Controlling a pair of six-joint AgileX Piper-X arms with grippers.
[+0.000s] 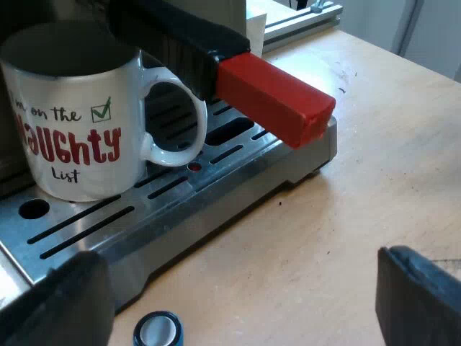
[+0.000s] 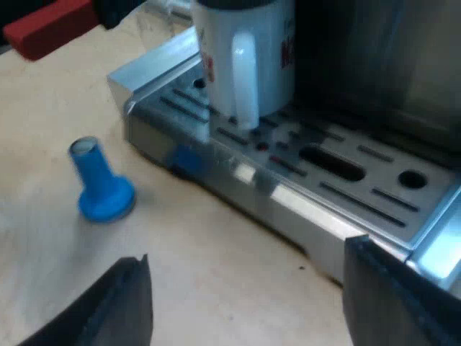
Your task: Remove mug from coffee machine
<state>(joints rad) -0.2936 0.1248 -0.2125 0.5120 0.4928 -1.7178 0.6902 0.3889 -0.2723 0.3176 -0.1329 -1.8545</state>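
Mug point(image 1: 72, 122), white ceramic with red lettering, upright on the slotted steel drip tray point(image 1: 187, 209) of the silver espresso machine point(image 2: 403, 72), not yet lifted. Stood close under the dark holder handle with the red block end point(image 1: 277, 97), locked into the machine's front and jutting out past the tray. Could not make out any contents in the mug.

Held the left hand point(image 1: 238, 288) low over the pale wooden worktop point(image 1: 374, 166) just off the tray's front edge, black fingers spread wide apart and gripping nothing. Held the right hand point(image 2: 248, 288) likewise near the tray, fingers point(image 2: 122, 303) wide apart and empty, facing the mug's loop handle. Left the small blue tamper point(image 2: 101, 187) standing on the worktop just beside the tray, near both hands.

Judged the approach as the step in hand, with several ways to spoil it. Might have swept the tamper over with a finger on the way in, so near the likely path. Might have struck the red end on a straight lift, with the holder handle so close above, and so tipped or spilled the mug. Might have lost hold on the smooth glazed wall with a shallow pinch, or dragged the base across the tray slots and snagged it
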